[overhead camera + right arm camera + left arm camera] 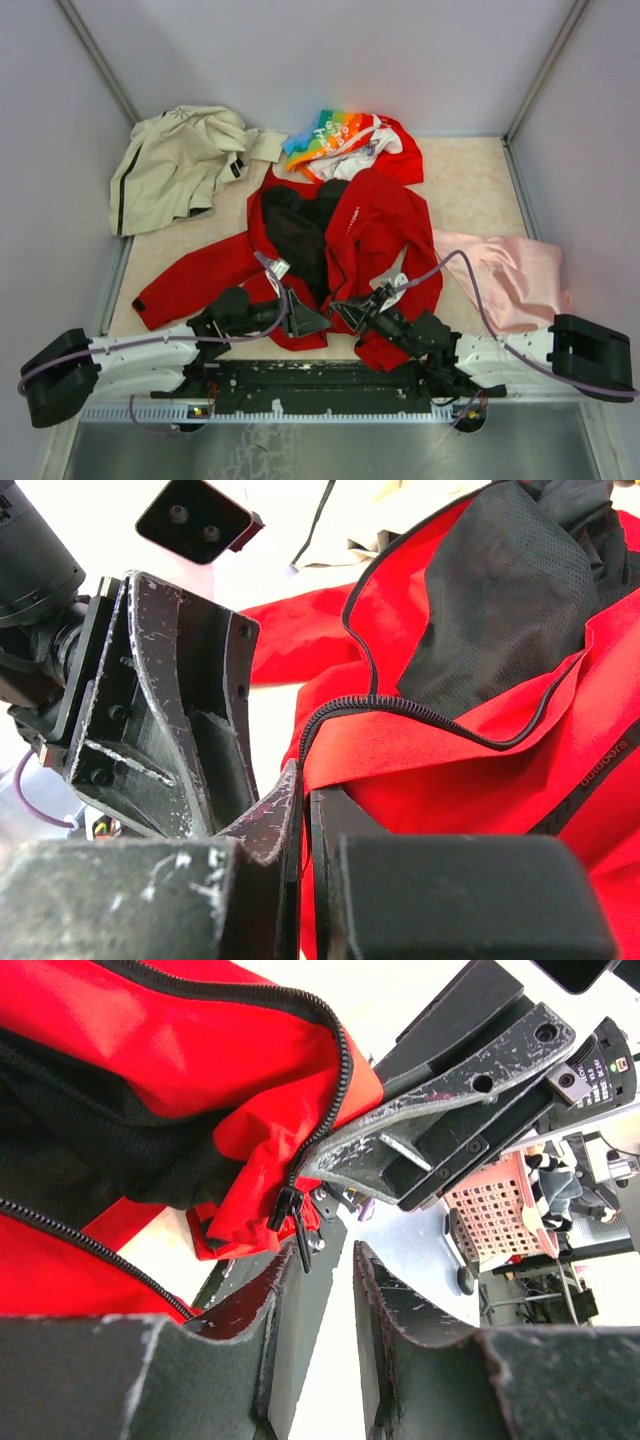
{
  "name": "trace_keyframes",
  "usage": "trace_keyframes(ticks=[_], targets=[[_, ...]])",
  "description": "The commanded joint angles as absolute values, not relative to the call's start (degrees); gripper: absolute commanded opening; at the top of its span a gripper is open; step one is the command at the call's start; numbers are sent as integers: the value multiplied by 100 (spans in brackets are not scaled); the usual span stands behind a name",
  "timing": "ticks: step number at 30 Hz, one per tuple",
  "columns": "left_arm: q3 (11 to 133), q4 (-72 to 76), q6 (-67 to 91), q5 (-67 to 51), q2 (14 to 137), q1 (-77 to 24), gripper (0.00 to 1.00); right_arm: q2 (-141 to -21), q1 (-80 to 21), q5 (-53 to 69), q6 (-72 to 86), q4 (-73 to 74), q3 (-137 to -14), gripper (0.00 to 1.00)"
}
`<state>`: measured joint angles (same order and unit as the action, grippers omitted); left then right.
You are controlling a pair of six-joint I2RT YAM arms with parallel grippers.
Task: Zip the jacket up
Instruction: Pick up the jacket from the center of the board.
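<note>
The red jacket (380, 225) lies open on the table with its black lining (300, 235) showing. Near its bottom hem my two grippers face each other. My right gripper (347, 312) is shut on the jacket's (480, 770) zipper edge, and the black zipper teeth (400, 706) run into its closed jaws (303, 785). My left gripper (345, 1255) is open with nothing between its fingers. The zipper slider (287, 1210) and its pull tab hang from the jacket's (180, 1040) edge, at the left finger's tip. The right gripper's fingers (450, 1100) pinch that edge just above.
A beige jacket (180, 160) lies at the back left. Behind the red jacket there is a rainbow-and-white printed garment (345, 140), and a pink cloth (515, 275) is at the right. Grey walls (50, 150) enclose the table on three sides.
</note>
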<state>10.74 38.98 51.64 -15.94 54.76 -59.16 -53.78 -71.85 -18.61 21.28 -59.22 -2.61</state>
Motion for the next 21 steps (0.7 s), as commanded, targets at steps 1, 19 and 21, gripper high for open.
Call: trace_keyframes(ticks=[1, 19, 21], targets=[[1344, 3939, 5120, -1605, 5644, -5950, 33, -5403, -7151, -2074, 2170, -6510, -290, 0], [1351, 4155, 5226, -1382, 6111, -5950, 28, -5382, -7161, -1985, 2191, -6574, -272, 0], [1368, 4157, 5202, -1365, 6115, -5950, 27, -5385, -7150, -1989, 2189, -6574, -277, 0]])
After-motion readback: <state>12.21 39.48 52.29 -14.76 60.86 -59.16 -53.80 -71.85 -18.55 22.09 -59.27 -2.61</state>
